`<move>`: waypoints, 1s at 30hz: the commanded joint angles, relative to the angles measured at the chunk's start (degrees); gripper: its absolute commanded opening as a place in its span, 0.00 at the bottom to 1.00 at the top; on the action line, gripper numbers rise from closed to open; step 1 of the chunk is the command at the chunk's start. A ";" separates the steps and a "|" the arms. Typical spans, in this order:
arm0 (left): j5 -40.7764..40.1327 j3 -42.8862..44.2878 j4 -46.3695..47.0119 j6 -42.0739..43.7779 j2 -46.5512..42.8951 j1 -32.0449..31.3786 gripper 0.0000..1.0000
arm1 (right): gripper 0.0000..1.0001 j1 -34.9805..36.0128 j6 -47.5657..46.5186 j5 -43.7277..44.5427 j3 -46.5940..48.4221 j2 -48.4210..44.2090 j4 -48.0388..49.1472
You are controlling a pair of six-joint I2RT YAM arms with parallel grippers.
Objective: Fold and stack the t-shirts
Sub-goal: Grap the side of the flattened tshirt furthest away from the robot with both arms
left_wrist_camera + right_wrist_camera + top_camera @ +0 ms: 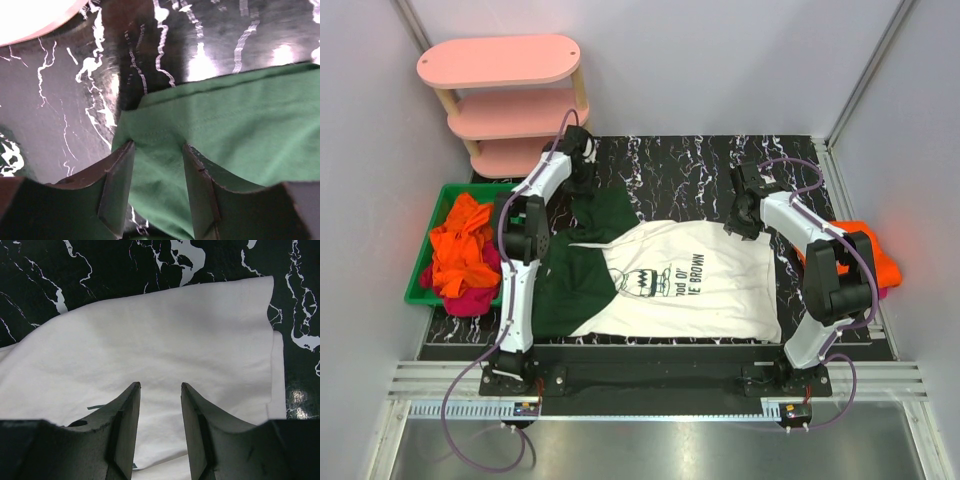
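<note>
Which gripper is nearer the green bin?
Left. The left gripper hangs over the green sleeve near the green bin; the right gripper is over the white edge of the t-shirt, farther away.

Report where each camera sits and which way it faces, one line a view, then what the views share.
Top external: above and behind the bases, looking down on the table; the left arm and right arm show whole.
Left wrist: on the left arm, looking down past its open left pincer at the green sleeve.
Right wrist: on the right arm, looking down past its open right pincer at white cloth.
Shared: all three show the white t-shirt.
</note>
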 commanded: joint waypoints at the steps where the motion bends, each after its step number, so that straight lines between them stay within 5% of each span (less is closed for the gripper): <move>1: -3.04 3.18 0.51 -1.20 1.29 1.47 0.48 | 0.46 0.00 -1.09 -0.23 2.06 -0.89 0.31; 6: -3.22 2.83 0.51 -1.20 1.82 1.64 0.44 | 0.46 0.00 -1.26 0.03 1.89 -0.72 0.22; 14: -4.01 2.30 0.86 -0.85 0.42 1.56 0.00 | 0.46 0.00 -0.91 -0.67 1.71 0.16 0.14; 30: -1.90 -17.03 8.95 0.82 -23.48 -1.26 0.00 | 0.45 -3.42 2.69 2.84 2.06 2.53 1.27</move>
